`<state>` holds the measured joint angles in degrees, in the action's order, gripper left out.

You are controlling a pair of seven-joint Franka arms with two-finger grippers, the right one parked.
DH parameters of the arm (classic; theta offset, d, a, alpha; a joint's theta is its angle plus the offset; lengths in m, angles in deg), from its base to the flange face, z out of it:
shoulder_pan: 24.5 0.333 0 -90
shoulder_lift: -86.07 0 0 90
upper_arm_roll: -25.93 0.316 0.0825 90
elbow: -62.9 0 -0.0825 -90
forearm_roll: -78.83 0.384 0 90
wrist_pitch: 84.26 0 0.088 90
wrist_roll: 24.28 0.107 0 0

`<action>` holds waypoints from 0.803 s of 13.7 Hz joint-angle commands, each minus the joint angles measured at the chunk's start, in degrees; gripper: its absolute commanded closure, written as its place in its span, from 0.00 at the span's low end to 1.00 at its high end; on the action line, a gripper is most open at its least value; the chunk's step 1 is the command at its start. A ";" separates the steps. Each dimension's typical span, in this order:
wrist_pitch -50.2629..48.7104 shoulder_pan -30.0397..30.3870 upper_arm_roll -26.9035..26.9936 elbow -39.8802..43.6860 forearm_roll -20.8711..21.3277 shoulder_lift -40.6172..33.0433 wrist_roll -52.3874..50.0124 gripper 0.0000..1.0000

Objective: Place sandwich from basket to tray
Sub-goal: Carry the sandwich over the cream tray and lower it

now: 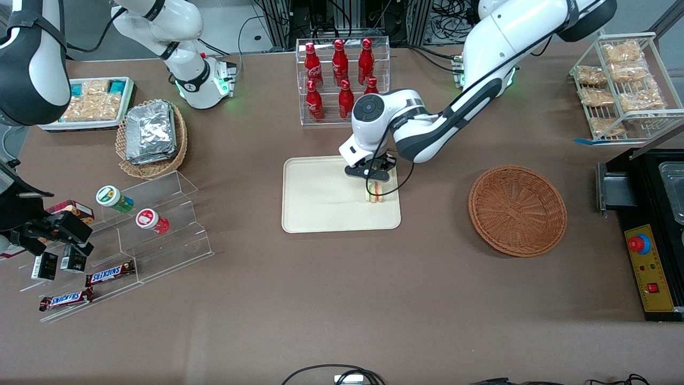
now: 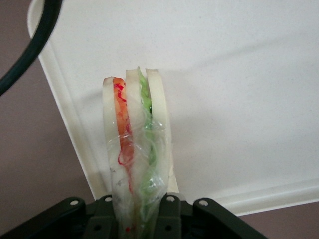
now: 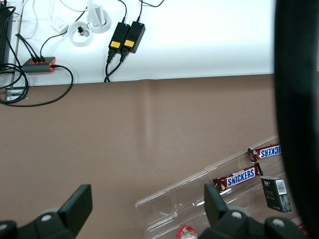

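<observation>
The sandwich (image 1: pixel 375 191) is a plastic-wrapped wedge of white bread with orange, red and green filling (image 2: pixel 134 144). My gripper (image 1: pixel 372 176) is shut on it, holding it over the cream-beige tray (image 1: pixel 320 203), near the tray edge that faces the round basket. Its tip looks at or just above the tray surface (image 2: pixel 239 99); contact cannot be told. The round reddish-brown wicker basket (image 1: pixel 517 209) sits toward the working arm's end of the table and holds nothing.
A clear rack of red bottles (image 1: pixel 342 75) stands farther from the front camera than the tray. A tan basket of foil packets (image 1: pixel 152 136) and acrylic steps with snacks (image 1: pixel 128 235) lie toward the parked arm's end. A black control box (image 1: pixel 649 267) sits beside the round basket.
</observation>
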<state>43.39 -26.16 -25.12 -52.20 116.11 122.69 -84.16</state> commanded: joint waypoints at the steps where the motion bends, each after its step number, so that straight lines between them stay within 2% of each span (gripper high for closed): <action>1: -0.29 -1.59 0.76 1.72 3.14 2.31 -2.00 0.92; 4: -0.29 -1.59 0.86 1.72 3.23 3.11 -2.00 0.49; 6: -0.56 -1.50 0.86 1.72 3.23 3.02 -6.71 0.00; 9: -2.13 -0.89 0.86 4.25 3.15 2.49 -10.61 0.00; 11: -7.91 -0.80 0.77 8.82 2.27 2.32 -10.79 0.00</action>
<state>40.48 -26.60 -24.29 -48.33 118.07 124.74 -93.43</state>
